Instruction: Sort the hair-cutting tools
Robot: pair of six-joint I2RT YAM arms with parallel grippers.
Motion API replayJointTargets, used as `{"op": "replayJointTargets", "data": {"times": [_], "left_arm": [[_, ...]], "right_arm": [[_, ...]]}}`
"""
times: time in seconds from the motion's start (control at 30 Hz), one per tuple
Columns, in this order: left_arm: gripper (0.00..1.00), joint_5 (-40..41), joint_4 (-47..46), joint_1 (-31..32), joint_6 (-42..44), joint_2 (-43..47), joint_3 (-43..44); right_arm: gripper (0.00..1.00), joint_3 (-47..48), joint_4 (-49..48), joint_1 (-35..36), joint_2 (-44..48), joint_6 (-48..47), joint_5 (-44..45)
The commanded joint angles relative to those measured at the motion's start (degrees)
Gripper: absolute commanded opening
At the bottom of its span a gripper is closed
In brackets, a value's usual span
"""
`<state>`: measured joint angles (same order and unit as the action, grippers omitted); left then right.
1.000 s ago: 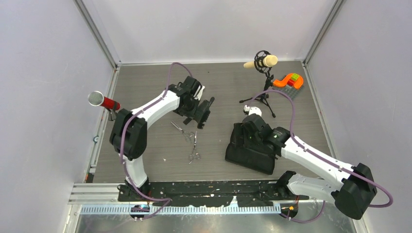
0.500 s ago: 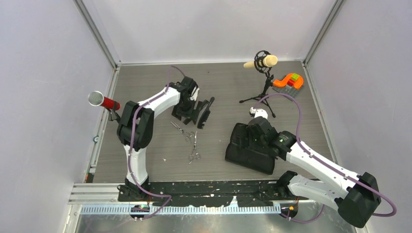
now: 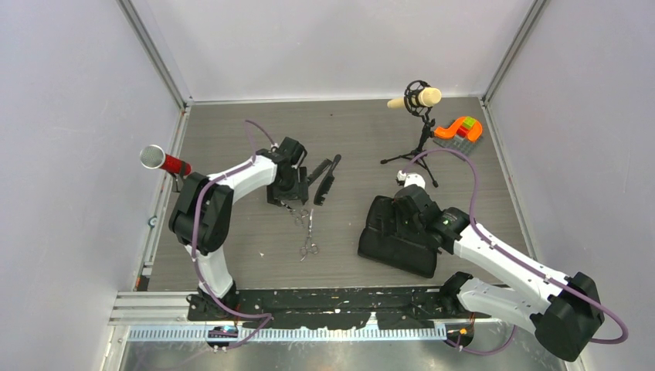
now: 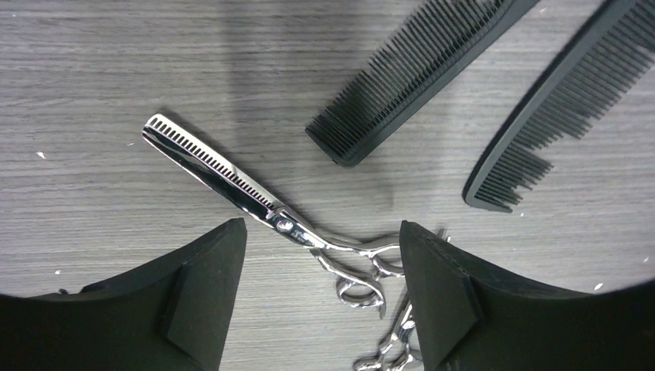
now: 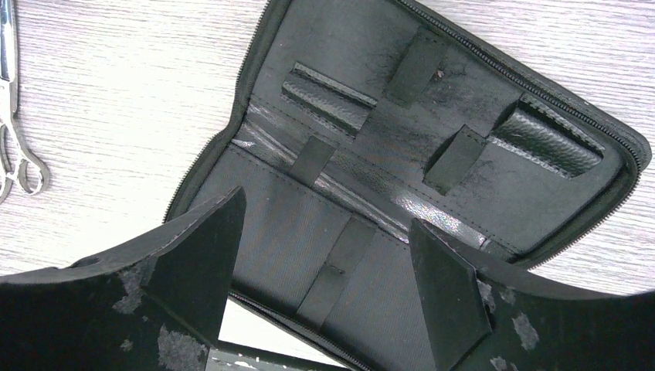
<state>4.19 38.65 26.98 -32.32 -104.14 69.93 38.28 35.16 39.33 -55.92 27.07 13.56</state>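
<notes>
Two black combs [image 3: 315, 171] [image 3: 329, 179] lie side by side on the table; the left wrist view shows them at upper right [image 4: 409, 77] [image 4: 556, 108]. Silver thinning scissors [image 4: 232, 179] lie below my open, empty left gripper [image 4: 320, 301], their rings between my fingers. In the top view these scissors [image 3: 287, 205] lie just in front of the left gripper [image 3: 280, 193]. A second pair of scissors [image 3: 309, 238] lies nearer me, partly seen in the left wrist view [image 4: 394, 349]. My right gripper [image 5: 324, 286] is open and empty over the open case.
The black zippered case [image 3: 402, 236] lies open at centre right, its strapped inside [image 5: 432, 154] showing. A tripod microphone [image 3: 417, 99] and an orange object [image 3: 459, 127] stand at the back right. A red microphone [image 3: 164, 161] stands at the left edge.
My left gripper has moved left and toward me, from over the combs to over the thinning scissors. The right comb now lies uncovered, the left one only partly. The right arm shifted slightly over the case.
</notes>
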Motion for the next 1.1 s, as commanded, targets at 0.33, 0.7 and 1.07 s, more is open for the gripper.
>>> {"op": "replayJointTargets", "data": {"times": [0.33, 0.7, 1.07], "left_arm": [[0.63, 3.76, -2.73, -0.18, -7.68, 1.86, -5.73], [0.25, 7.56, -1.26, -0.41, -4.1, 5.71, -8.22], [0.0, 8.22, -0.84, -0.79, 2.58, 14.13, -8.38]], "right_arm": [[0.86, -1.4, -2.32, -1.27, 0.82, -1.01, 0.3], [0.86, -2.74, -3.3, -2.03, 1.18, -1.59, 0.38], [0.88, -3.06, -2.84, -4.61, 2.15, -1.73, 1.99]]}}
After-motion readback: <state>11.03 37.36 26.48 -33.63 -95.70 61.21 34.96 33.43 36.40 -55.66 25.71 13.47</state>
